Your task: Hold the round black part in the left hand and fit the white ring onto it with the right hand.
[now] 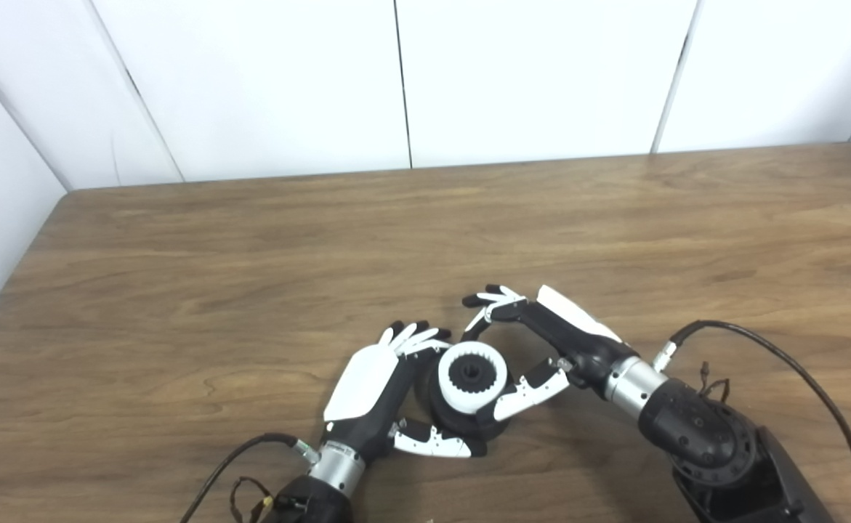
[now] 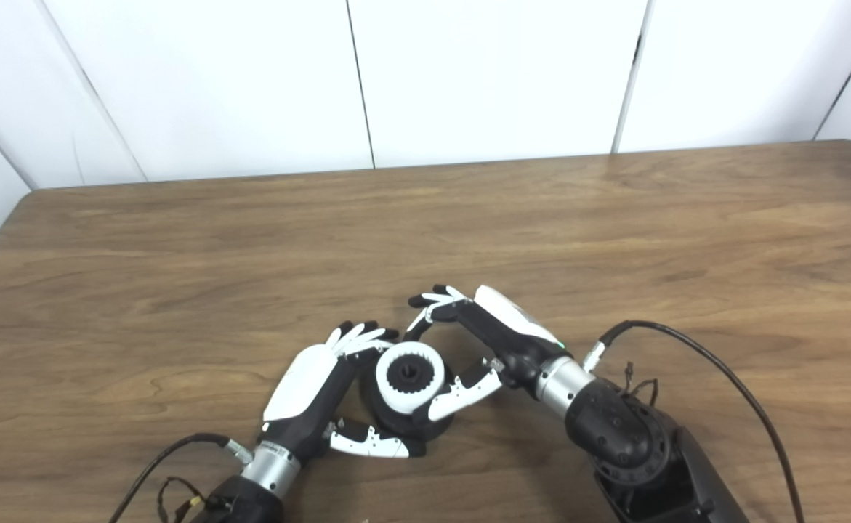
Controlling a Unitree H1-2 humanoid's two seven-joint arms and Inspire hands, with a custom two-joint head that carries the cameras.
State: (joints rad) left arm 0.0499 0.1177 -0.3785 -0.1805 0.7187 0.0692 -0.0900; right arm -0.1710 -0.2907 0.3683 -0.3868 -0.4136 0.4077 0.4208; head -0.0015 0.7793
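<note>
White wall panels stand behind a brown wood-grain table [image 1: 251, 254], whose left edge and far edge run bare, with wide open surface at 9, 12 and 3 o'clock of the work. Near the front edge, the left hand [image 1: 374, 396] curls around the round black plastic part [image 1: 461, 421], fingers behind it and thumb in front, holding it on the tabletop. The white toothed ring [image 1: 472, 375] sits on top of that part, a black hub showing in its centre. At 3 o'clock of it, the right hand [image 1: 541, 341] arches over, thumb touching the ring's edge and fingers spread at 12 o'clock, not clearly gripping.
</note>
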